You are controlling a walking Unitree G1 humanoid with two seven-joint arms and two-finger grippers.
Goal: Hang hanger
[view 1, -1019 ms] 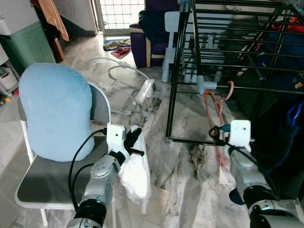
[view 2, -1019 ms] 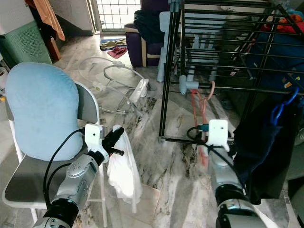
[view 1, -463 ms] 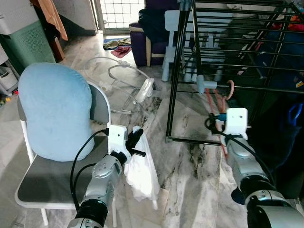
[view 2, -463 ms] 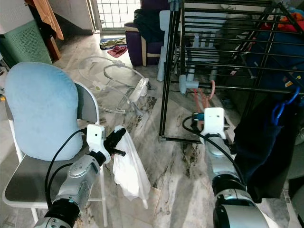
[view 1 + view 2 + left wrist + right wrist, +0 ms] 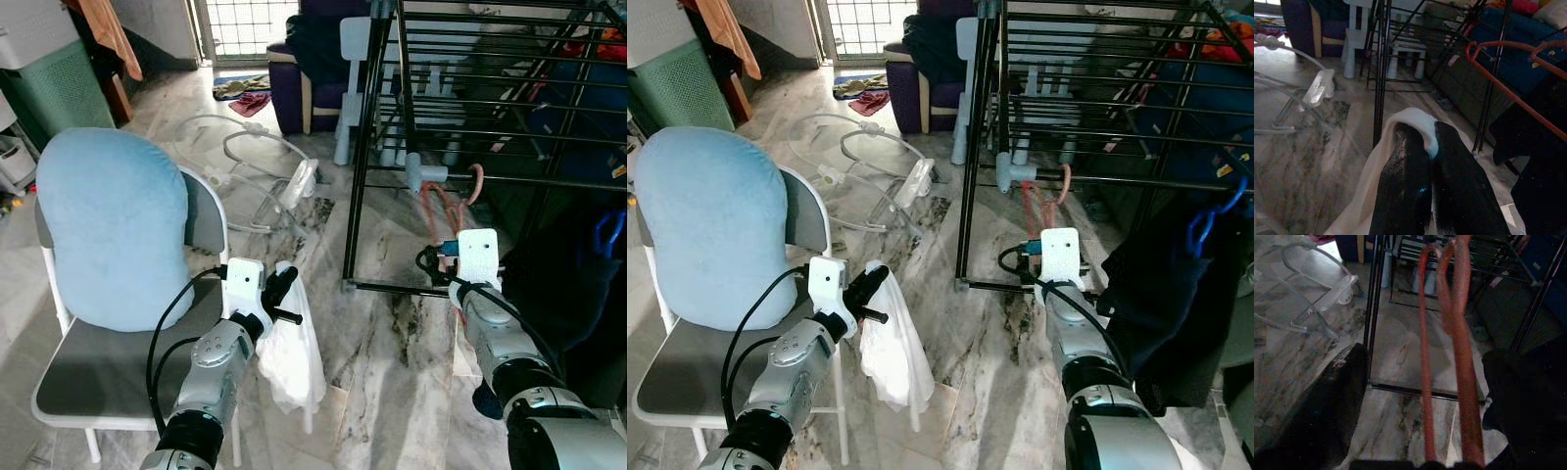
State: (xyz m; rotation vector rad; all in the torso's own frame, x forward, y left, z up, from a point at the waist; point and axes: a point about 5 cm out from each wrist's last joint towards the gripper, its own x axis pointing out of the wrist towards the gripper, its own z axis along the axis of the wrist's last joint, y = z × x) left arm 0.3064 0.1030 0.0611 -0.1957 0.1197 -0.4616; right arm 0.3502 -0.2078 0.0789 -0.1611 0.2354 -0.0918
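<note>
— Where was the hanger?

— The orange hanger [image 5: 446, 208] had its hook over a bar of the black drying rack [image 5: 460, 108], beside a grey clip on that same bar, and its two thin arms ran down toward my right pincer [image 5: 1415, 450]. In my right wrist view those two orange strands rose between my black fingers [image 5: 1327, 406], which stood spread wide apart. Whether the strands touched either finger, I could not tell.

— And your other arm?

— My left pincer [image 5: 1430, 147] was pressed together on a white cloth [image 5: 291, 343], with a fold of it pinched between the fingertips. The rest of the cloth hung down beside the grey chair [image 5: 93, 377], toward the marble floor [image 5: 392, 352].

— What else was around you?

— A pale blue cushion [image 5: 113, 225] leaned against the chair's back. Dark blue clothing [image 5: 1161, 294] hung from the rack on my right side, just beside my right arm. A white tubular frame with a white plastic part joined to it was on the floor farther ahead.
</note>
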